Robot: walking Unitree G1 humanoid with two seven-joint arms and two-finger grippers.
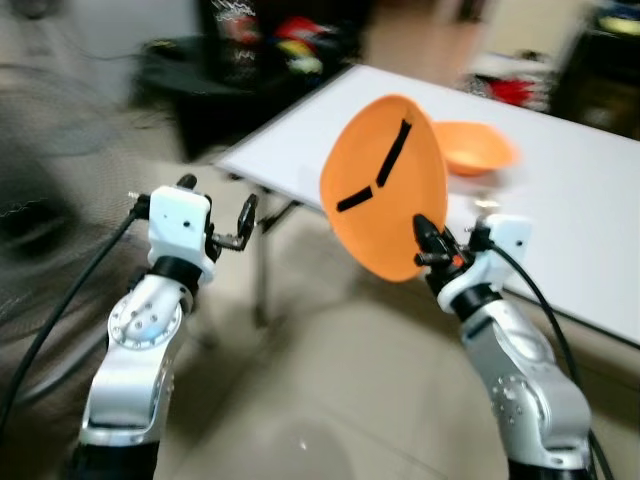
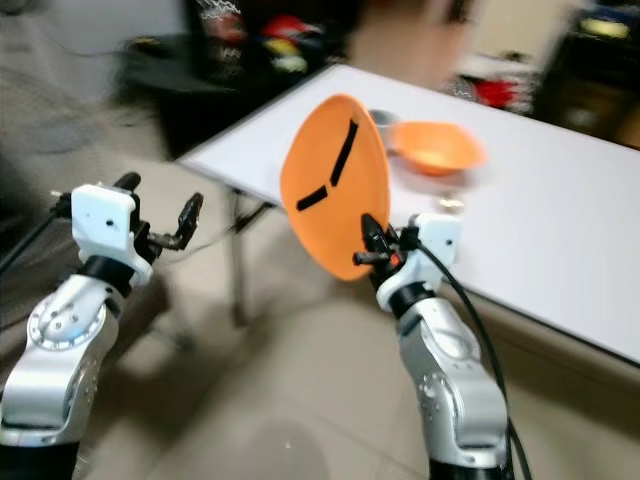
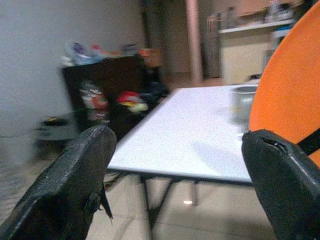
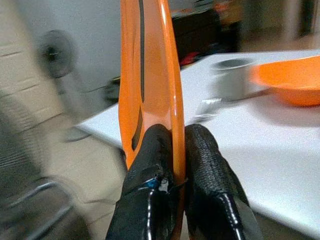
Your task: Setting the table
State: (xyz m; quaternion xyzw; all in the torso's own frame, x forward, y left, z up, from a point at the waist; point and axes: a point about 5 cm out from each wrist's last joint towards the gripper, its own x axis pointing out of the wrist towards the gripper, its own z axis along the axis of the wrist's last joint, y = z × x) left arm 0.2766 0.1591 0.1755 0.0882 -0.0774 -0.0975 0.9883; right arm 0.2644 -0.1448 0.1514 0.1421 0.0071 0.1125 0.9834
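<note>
While raised before the tabletop, right tool pinching upright plate by rim; left tool spread, unladen. Bowl, cup on tabletop.

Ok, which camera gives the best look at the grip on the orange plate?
The right wrist view: both black fingers pinch the plate's rim edge-on. The eye views show the right gripper at the upright plate's lower edge, small and blurred. The left wrist view catches just a slice of plate.
</note>
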